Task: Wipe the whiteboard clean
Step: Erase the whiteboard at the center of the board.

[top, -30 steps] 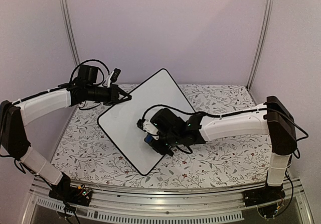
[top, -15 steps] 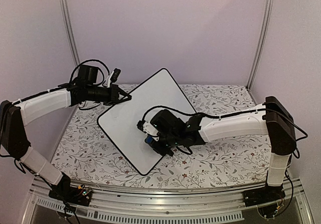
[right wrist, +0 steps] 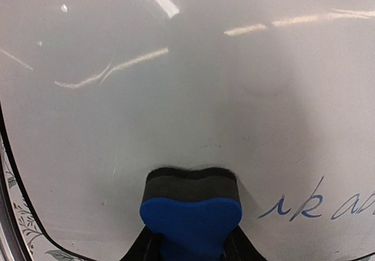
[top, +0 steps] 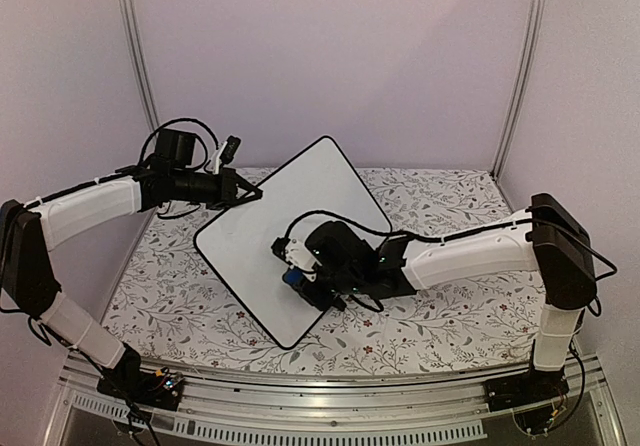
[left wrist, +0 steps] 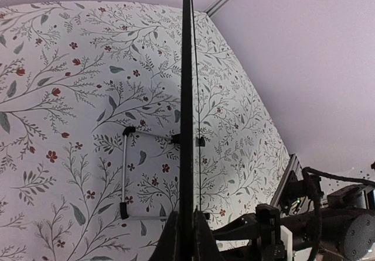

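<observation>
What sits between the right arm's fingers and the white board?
A blue eraser, dark felt face against the whiteboard, gripped by the right fingers; the right wrist view shows it.

You have a floral-patterned table cover [top: 450, 321] below, plain lilac walls [top: 330, 56] behind with a metal post [top: 135, 46] in each back corner, a slotted aluminium rail [top: 330, 404] along the near edge, and a blue eraser block [right wrist: 190, 217] faced with dark felt.

Left end effector [top: 254, 195] nearly closed and right [top: 296, 278] part open.
</observation>
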### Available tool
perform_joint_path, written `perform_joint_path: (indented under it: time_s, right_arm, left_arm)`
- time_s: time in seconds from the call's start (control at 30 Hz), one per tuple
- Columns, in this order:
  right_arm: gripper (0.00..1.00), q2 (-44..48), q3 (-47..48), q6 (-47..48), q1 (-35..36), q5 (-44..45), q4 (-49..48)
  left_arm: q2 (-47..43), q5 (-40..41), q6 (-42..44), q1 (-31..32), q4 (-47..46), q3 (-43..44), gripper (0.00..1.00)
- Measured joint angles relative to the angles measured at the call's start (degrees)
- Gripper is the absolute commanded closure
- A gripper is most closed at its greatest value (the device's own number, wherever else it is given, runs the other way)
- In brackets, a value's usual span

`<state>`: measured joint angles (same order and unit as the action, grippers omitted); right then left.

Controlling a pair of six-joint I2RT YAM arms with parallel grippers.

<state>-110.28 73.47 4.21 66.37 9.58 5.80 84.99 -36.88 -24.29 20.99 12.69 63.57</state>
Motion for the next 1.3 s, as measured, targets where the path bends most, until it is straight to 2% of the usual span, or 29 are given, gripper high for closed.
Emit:
perform_joint_path:
  time_s: [0.43,0.57,0.87,1.1,1.3]
  right_arm:
    - [0.69,-1.36,7.52,5.25,-0.09,0.74,-11.8]
    - [0.69,-1.31,5.16,5.35,-0.79,0.76,-13.53]
    - [0.69,1.97,-7.48,3.21,-3.17,0.83,-15.85]
    - [0.69,2.08,-7.13,2.97,-4.24,0.83,-16.35]
    - [0.69,1.44,-2.25,4.61,-6.88,1.46,-17.81]
  left_arm:
    - [0.0,0.02,-0.02,0.0,0.0,0.0,1.0]
    - [0.0,0.02,0.0,0.0,0.0,0.0,1.0]
    - [0.0,0.02,0.0,-0.02,0.0,0.0,1.0]
    - [0.0,0.04,-0.02,-0.02,0.0,0.0,1.0]
    - [0.0,0.04,-0.02,-0.02,0.0,0.0,1.0]
